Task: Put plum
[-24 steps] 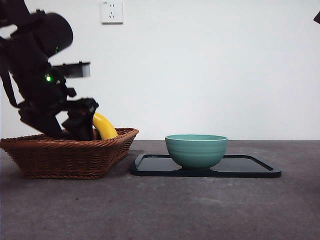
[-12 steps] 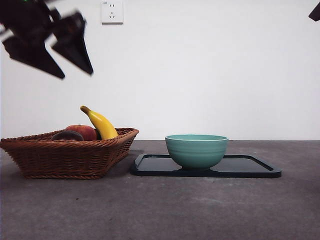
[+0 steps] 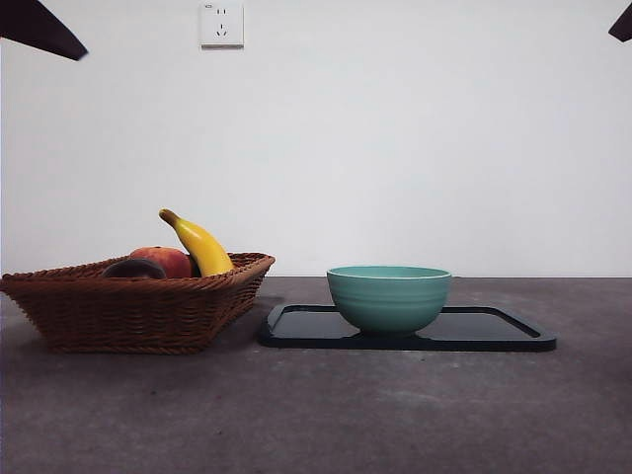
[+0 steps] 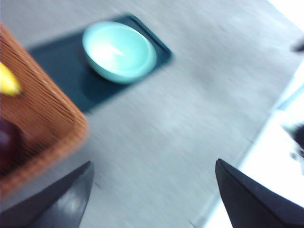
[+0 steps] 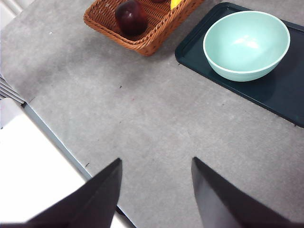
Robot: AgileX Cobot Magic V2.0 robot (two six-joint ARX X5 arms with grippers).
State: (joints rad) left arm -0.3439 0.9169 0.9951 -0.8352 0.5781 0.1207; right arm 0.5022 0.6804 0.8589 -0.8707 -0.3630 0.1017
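Note:
The plum (image 3: 133,269) lies dark and round in the wicker basket (image 3: 128,311) at the left, beside a red-orange peach (image 3: 163,261) and a yellow banana (image 3: 200,245). The plum also shows in the right wrist view (image 5: 130,16) and, blurred, in the left wrist view (image 4: 7,145). My left gripper (image 4: 153,166) is open and empty, high above the table; only its black tip (image 3: 39,28) shows at the top left corner of the front view. My right gripper (image 5: 156,160) is open and empty, high over the table's near side.
A teal bowl (image 3: 388,296) stands empty on a black tray (image 3: 494,336) right of the basket. The bowl shows in both wrist views (image 4: 118,51) (image 5: 247,45). The grey table's edge (image 5: 52,135) runs near the right gripper.
The left gripper has risen out of the basket, open and empty, up to the top left corner. The plum stays in the basket. The right arm has not moved.

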